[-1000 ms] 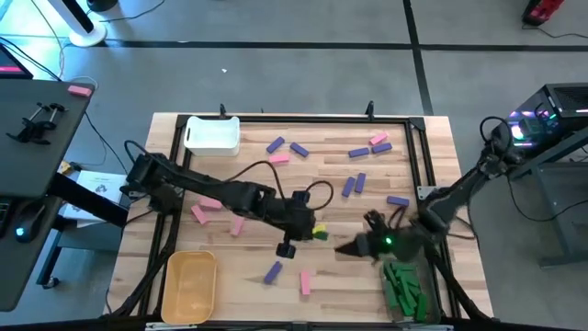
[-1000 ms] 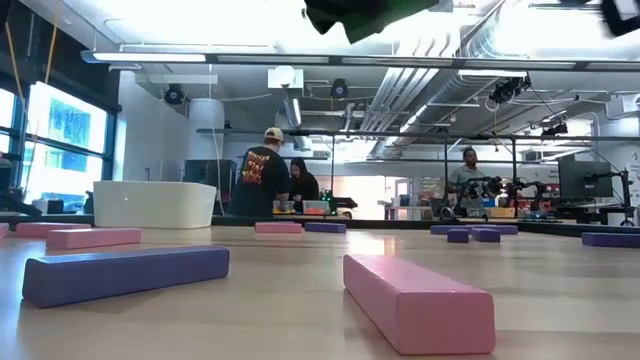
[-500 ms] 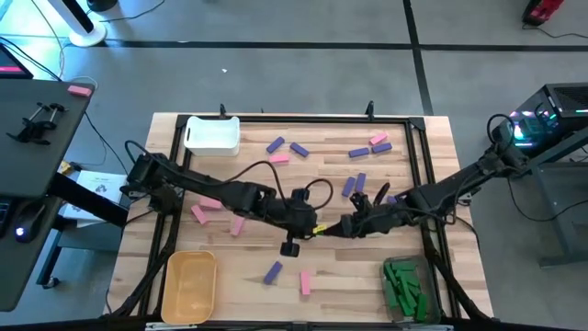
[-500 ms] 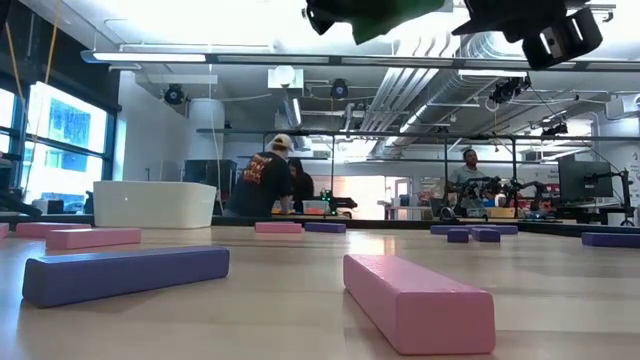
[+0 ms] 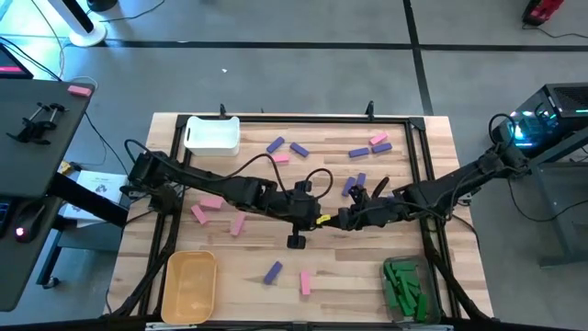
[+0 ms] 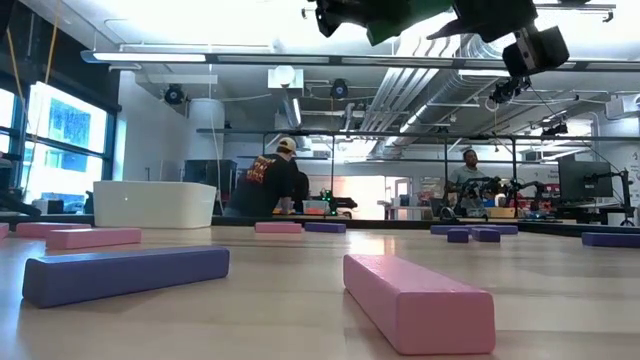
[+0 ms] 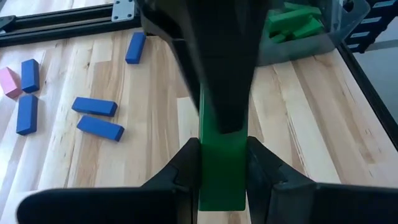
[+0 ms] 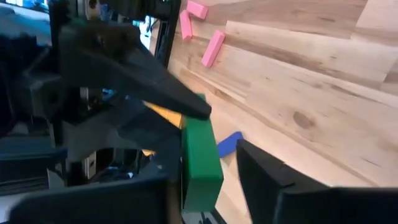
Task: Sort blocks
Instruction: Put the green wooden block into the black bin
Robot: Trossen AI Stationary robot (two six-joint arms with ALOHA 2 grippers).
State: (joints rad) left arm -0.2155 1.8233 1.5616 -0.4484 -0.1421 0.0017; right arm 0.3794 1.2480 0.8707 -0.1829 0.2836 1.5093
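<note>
My left gripper (image 5: 317, 220) hangs over the table's middle, shut on a green block (image 7: 222, 177). The block also shows in the right wrist view (image 8: 200, 163) and at the top of the low view (image 6: 400, 14). My right gripper (image 5: 350, 219) faces the left one from the table's right. It is open, with its fingers on either side of the block's free end (image 8: 198, 134). Purple blocks (image 5: 354, 185) and pink blocks (image 5: 209, 203) lie flat on the wood. More green blocks (image 5: 402, 284) lie in the clear bin. My left gripper pinches the green block between its two fingers (image 7: 189, 163) on its long sides (image 7: 205, 186), pointing toward the table's right. The block lies along the fingers, sticks out ahead of them, and is lifted clear of the table. My right gripper: I cannot tell whether a finger touches the block.
A white bin (image 5: 213, 134) stands at the far left, a yellow bin (image 5: 190, 286) at the near left, and a clear bin (image 5: 408, 267) at the near right. A black frame runs along the table's edges (image 5: 427, 156). People stand in the room beyond the table (image 6: 265, 180).
My right gripper has travelled from beside the clear bin toward the table's middle and far edge, coming up to my left gripper and closing in around the green block's free end. My left gripper has shifted slightly toward the far edge, keeping the block.
</note>
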